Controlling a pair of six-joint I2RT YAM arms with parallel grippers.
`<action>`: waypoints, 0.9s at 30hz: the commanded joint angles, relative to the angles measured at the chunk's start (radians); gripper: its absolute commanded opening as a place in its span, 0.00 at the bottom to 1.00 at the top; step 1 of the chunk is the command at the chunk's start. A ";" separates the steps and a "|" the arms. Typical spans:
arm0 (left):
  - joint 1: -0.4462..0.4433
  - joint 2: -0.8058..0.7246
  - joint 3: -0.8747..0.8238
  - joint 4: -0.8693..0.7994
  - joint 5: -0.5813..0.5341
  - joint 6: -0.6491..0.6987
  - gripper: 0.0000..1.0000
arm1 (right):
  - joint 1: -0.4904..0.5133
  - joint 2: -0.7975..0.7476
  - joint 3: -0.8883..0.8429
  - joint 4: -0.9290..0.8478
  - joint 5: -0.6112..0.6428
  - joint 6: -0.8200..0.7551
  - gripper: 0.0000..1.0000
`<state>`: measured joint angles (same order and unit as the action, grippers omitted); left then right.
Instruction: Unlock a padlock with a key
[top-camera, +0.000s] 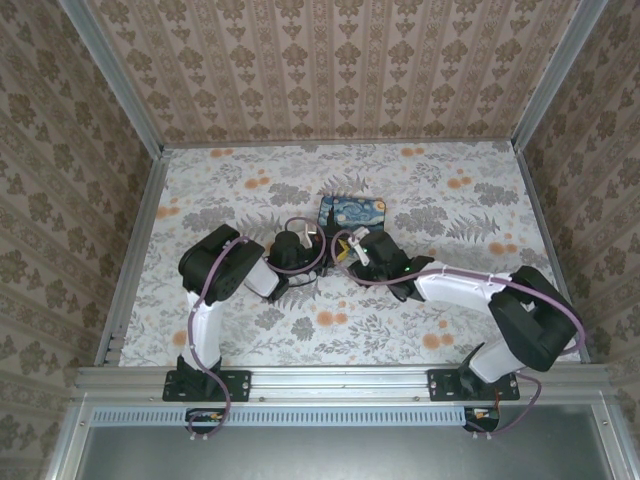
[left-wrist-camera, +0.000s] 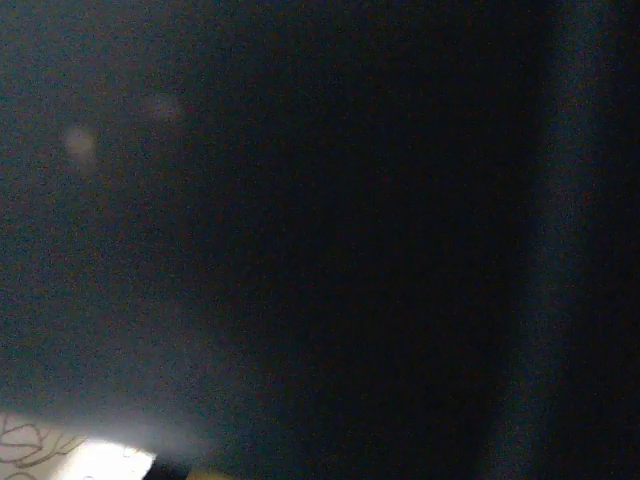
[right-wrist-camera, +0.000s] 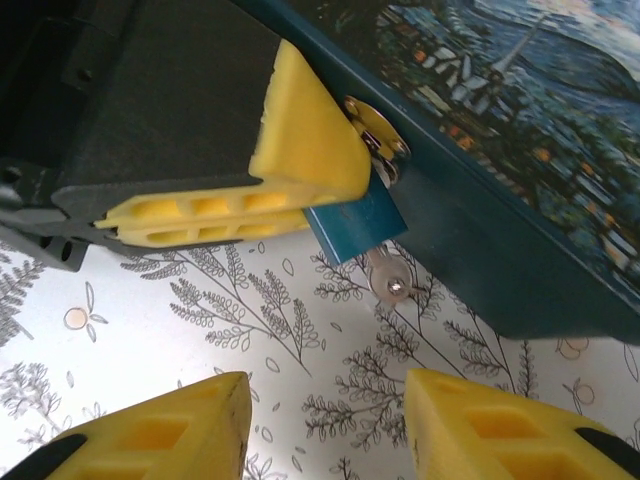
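Note:
The small blue padlock (right-wrist-camera: 356, 223) hangs at a brass-coloured hasp (right-wrist-camera: 376, 137) on the side of a dark teal box with a night-sky print (right-wrist-camera: 520, 110). A silver key (right-wrist-camera: 390, 281) sticks out of the padlock's underside. One yellow finger (right-wrist-camera: 300, 160) of my left gripper (top-camera: 303, 247) presses on the padlock, shut on it. My right gripper (right-wrist-camera: 325, 400) is open, its yellow fingertips just short of the key with nothing between them. The left wrist view is dark and blurred.
The printed box (top-camera: 352, 212) sits mid-table, with both grippers meeting at its near side and the right gripper (top-camera: 352, 250) just right of the left. Floral-patterned tabletop (top-camera: 450, 190) lies all round, bordered by metal rails and papered walls.

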<state>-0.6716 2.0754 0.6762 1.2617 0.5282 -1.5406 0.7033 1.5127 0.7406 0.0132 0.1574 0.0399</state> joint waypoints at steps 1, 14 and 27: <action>0.008 -0.020 -0.009 0.043 0.028 0.007 0.00 | 0.013 0.046 0.047 -0.025 0.090 -0.052 0.44; 0.007 -0.024 -0.018 0.042 0.032 0.007 0.00 | 0.012 0.156 0.114 -0.017 0.142 -0.069 0.38; -0.005 -0.026 -0.028 0.042 0.034 0.008 0.00 | -0.026 0.183 0.168 -0.004 0.052 -0.031 0.09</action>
<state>-0.6659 2.0747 0.6609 1.2690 0.5282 -1.5406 0.6960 1.6955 0.8696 0.0013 0.2615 -0.0116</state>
